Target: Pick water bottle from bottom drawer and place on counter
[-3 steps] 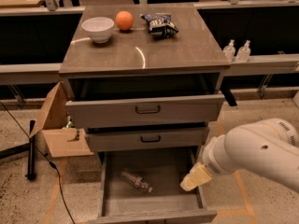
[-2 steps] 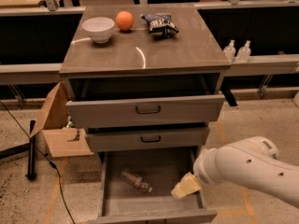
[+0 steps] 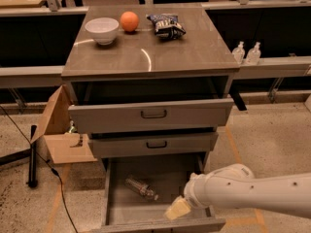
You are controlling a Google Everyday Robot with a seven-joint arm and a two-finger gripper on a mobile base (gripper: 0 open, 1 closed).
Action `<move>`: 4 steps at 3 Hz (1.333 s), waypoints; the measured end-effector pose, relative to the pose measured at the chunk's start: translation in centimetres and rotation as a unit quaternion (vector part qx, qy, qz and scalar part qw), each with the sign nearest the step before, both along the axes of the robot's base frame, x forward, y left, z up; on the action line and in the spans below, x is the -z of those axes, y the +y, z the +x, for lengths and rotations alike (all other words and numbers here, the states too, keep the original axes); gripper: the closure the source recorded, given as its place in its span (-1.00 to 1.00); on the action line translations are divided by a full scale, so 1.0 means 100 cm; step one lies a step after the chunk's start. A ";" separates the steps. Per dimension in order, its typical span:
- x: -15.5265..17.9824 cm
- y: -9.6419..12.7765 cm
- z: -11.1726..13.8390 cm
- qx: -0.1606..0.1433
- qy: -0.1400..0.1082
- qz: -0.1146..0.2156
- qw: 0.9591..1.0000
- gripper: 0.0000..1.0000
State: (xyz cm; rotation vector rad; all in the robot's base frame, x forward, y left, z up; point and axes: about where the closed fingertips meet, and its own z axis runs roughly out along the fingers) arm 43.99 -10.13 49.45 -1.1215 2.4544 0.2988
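Observation:
The water bottle [image 3: 141, 188], small and clear, lies on its side on the floor of the open bottom drawer [image 3: 116, 212], left of middle. My gripper [image 3: 177, 208] hangs over the drawer's front right part, to the right of the bottle and apart from it, on a white arm coming in from the right. The counter [image 3: 160, 52] is the glossy grey-brown top of the cabinet above.
On the counter stand a white bowl [image 3: 102, 30], an orange [image 3: 129, 21] and a snack bag [image 3: 165, 25]. The two upper drawers [image 3: 150, 114] are pulled partly out. A cardboard box [image 3: 60, 132] sits at the cabinet's left. Two pump bottles [image 3: 246, 53] stand on the right ledge.
My arm and gripper have moved left and lower into the bottom drawer, closer to the bottle. The bottle has not moved.

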 end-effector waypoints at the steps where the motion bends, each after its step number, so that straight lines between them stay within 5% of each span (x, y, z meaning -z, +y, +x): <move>1: 0.010 0.010 0.001 -0.009 0.003 0.004 1.000 -1.00; 3: 0.043 0.005 0.006 0.004 0.018 -0.007 1.000 -1.00; 4: 0.083 -0.007 0.036 0.042 0.009 0.007 0.999 -1.00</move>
